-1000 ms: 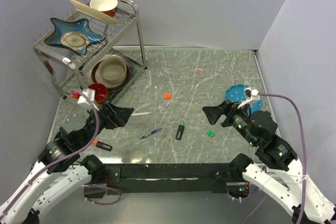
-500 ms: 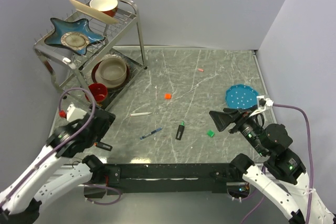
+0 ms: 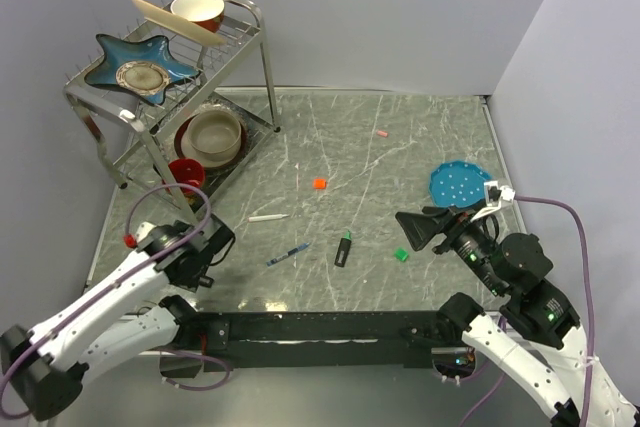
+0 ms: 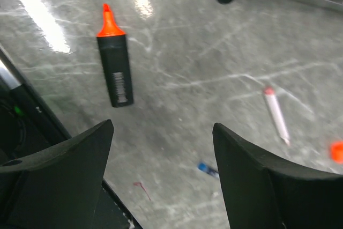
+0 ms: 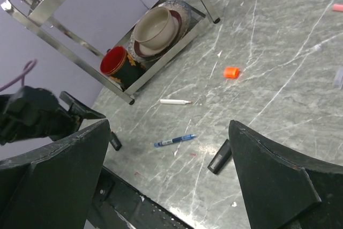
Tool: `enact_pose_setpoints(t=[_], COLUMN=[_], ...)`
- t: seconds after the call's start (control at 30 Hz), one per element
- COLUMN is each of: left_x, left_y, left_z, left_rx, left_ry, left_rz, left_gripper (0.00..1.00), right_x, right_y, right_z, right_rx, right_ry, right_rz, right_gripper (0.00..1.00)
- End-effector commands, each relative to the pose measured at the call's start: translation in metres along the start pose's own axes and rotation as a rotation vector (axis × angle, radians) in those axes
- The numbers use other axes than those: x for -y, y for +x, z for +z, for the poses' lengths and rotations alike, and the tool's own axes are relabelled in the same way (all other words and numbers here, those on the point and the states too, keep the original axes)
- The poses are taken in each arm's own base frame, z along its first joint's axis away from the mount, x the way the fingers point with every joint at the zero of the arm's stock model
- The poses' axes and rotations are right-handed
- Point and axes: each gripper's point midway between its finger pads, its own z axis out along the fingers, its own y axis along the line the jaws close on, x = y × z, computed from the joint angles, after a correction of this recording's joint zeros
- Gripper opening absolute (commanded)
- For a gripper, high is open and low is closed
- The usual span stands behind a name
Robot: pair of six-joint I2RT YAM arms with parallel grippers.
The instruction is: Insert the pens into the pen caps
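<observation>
Left fingers (image 4: 69, 170): spread apart with nothing between them, hovering low over the near-left corner of the worktop (image 3: 420, 137)
Orange-tipped highlighter (image 4: 114, 68): flat on the worktop, ahead of my left fingers and off to one side of their gap, tip bare
Step in hand: I judge this a reach for that highlighter; I should shift toward it until the black barrel lies between both fingers, cross it squarely, and grip mid-barrel so the tip is free for a cap
White-pink pen (image 3: 268, 217): flat, well apart from every cap
Blue ballpoint (image 3: 288, 254): flat, near the front edge
Orange cap (image 3: 319, 184): mid-worktop, alone; likely the highlighter's mate
Green-tipped highlighter (image 3: 343, 248): near the ballpoint, with the green cap (image 3: 401, 255) to its right
Pink cap (image 3: 381, 133): far side, alone
Right fingers (image 5: 59, 170): wide open, empty, raised
Rack (image 3: 268, 77): the top holds a blue star dish (image 3: 110, 55) with a small round dish (image 3: 143, 75) in it, plus a red-and-white bowl (image 3: 197, 9); below, a beige bowl (image 3: 215, 135) sits in a dark red plate (image 3: 182, 137), with a red mug (image 3: 186, 175) beside it
Blue round dish (image 3: 455, 185): nothing in it
</observation>
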Motion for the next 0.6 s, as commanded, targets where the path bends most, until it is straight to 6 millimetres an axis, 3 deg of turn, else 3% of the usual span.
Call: enact_pose_setpoints(t=[0.0,0.23,0.43,0.5,0.53,0.57], left_x=[-0.008,-0.019,-0.012,-0.023,-0.018,-0.028], left_y=[-0.002,0.002,0.0,0.015,0.017,0.025], left_z=[0.008,0.033,0.048,0.059,0.069,0.075], left_rx=[0.041,0.046,0.025,-0.064,-0.089,-0.122], left_ry=[-0.072,-0.144,-0.175,-0.212,-0.205,-0.23], left_rz=[-0.019,-0.016,-0.035,0.007,-0.029,-0.012], left_gripper=[0.79,0.78,0.75,0.72,0.7,0.67], right_x=[0.001,-0.004,-0.006,-0.005,-0.005,-0.005], right_y=[-0.003,0.006,0.015,0.016,0.016,0.015], right_z=[0.001,0.005,0.008,0.008,0.008,0.007], right_rx=[0.023,-0.016,-0.059,-0.06,-0.058,-0.056], right_ry=[-0.001,-0.032,-0.046,-0.045,-0.045,-0.046], right_rz=[-0.006,-0.002,-0.007,-0.006,-0.006,-0.004], right_gripper=[0.99,0.99,0.98,0.98,0.98,0.98])
